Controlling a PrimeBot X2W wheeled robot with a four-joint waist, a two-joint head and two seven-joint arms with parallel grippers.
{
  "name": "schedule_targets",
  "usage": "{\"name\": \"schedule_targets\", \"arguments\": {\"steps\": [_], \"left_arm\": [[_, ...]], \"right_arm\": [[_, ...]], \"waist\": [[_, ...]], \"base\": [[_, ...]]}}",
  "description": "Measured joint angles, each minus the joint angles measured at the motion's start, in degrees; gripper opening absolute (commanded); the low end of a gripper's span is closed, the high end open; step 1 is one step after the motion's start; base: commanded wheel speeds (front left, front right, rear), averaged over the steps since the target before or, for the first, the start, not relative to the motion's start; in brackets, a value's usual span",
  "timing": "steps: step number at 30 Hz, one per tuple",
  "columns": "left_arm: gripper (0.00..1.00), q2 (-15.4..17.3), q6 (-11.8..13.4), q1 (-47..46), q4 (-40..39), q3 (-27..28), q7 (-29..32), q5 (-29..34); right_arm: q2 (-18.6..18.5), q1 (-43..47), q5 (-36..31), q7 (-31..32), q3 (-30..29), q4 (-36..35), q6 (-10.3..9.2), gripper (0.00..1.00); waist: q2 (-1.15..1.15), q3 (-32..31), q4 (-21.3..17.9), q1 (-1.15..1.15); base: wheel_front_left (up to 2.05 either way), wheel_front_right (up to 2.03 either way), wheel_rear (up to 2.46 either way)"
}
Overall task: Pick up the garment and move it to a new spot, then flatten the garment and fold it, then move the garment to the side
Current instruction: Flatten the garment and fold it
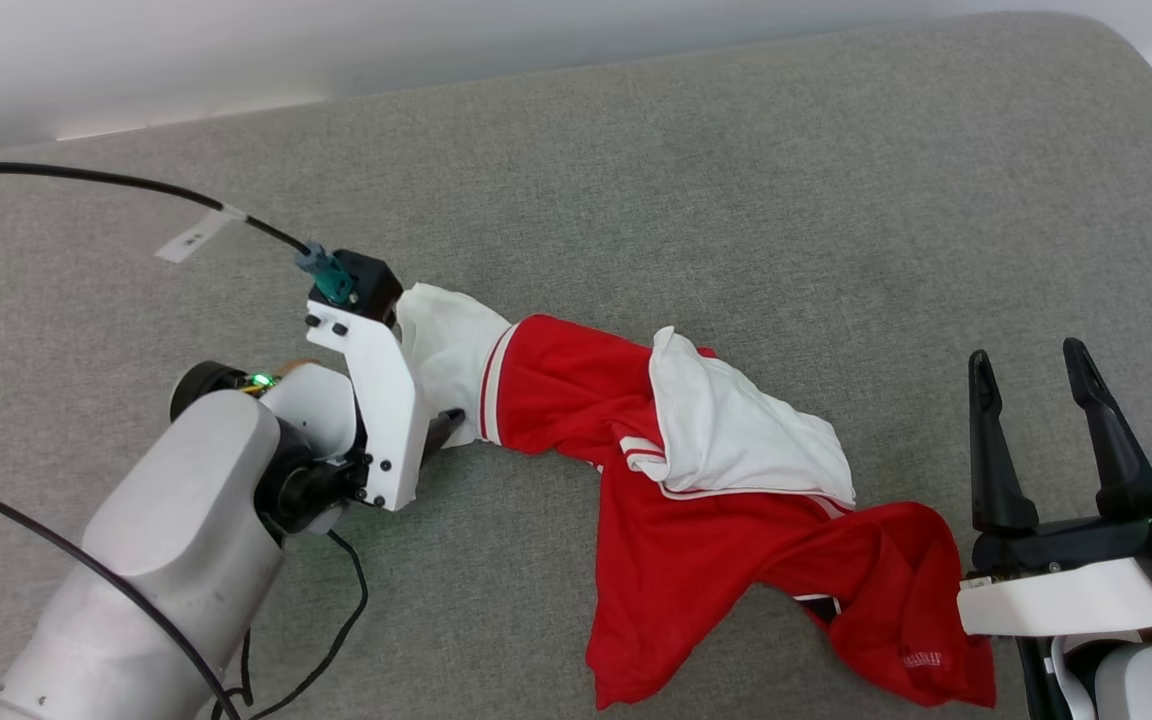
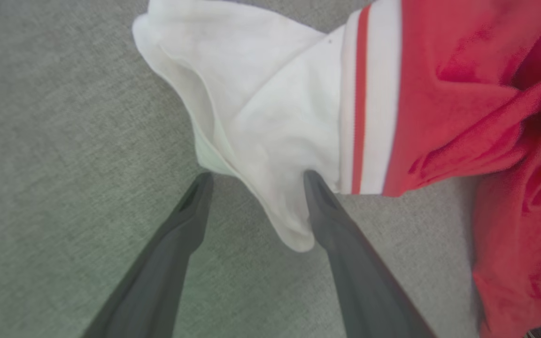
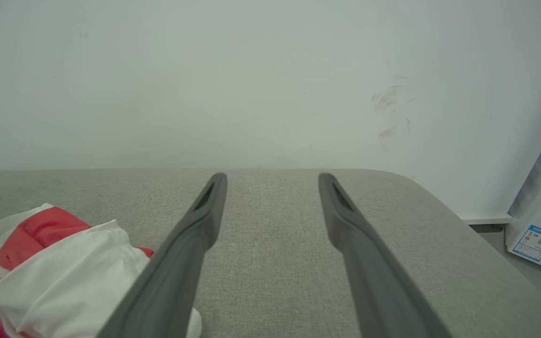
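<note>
Garment [image 1: 696,500] lies crumpled on the grey cushion [image 1: 736,180], between the arms. Soft, light and limp, so I expect it to drape and bunch.

Left gripper [image 2: 256,180] is spread, with the white sleeve [image 2: 261,103] edge between its fingers, not pinched. Right gripper [image 1: 1028,355] is spread and empty, just beside the garment's red end.

Best hold is probably the striped trim [image 2: 359,108], which looks like thicker cloth.

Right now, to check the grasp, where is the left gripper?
Left of centre in the head view, the dark-fingered left gripper, open, straddles the red jersey T-shirt's white sleeve.

Grey fabric surface [image 1: 736,180]; white wall [image 3: 251,70]
</note>
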Motion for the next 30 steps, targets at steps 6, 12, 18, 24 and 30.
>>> {"name": "schedule_targets", "arguments": {"steps": [6,12,18,24,30], "left_arm": [[0.00,-0.40,-0.34,0.47,1.55,-1.25,0.33,-1.18],[0.00,-0.35,-0.49,2.45,0.93,0.26,-5.23,-2.60],[0.00,1.41,-0.49,9.03,-4.55,0.65,-9.66,-3.19],[0.76,2.60,0.65,17.02,-10.69,-0.69,-12.99,-2.74],[1.00,1.45,1.62,21.02,-12.37,0.47,-26.19,0.98]], "right_arm": [[0.00,-0.03,0.09,0.00,-0.12,0.15,0.00,1.00],[0.00,0.13,-0.27,0.00,-0.37,0.77,0.00,1.00],[0.00,1.68,-1.60,0.00,-1.02,1.81,-0.01,1.00],[0.00,2.44,-1.99,0.00,-1.79,3.41,0.00,1.00],[0.00,2.57,-1.83,0.00,-1.81,5.06,0.00,1.00]], "waist": [[0.00,0.22,-0.01,0.00],[0.00,-1.26,1.35,0.00],[0.00,-3.97,4.10,0.00],[0.00,-5.65,6.60,0.00],[0.00,-6.09,8.30,0.00]], "base": [[0.00,0.00,0.00],[0.00,0.00,0.00],[0.00,0.00,0.00],[0.00,0.00,0.00],[0.00,0.00,0.00]]}}
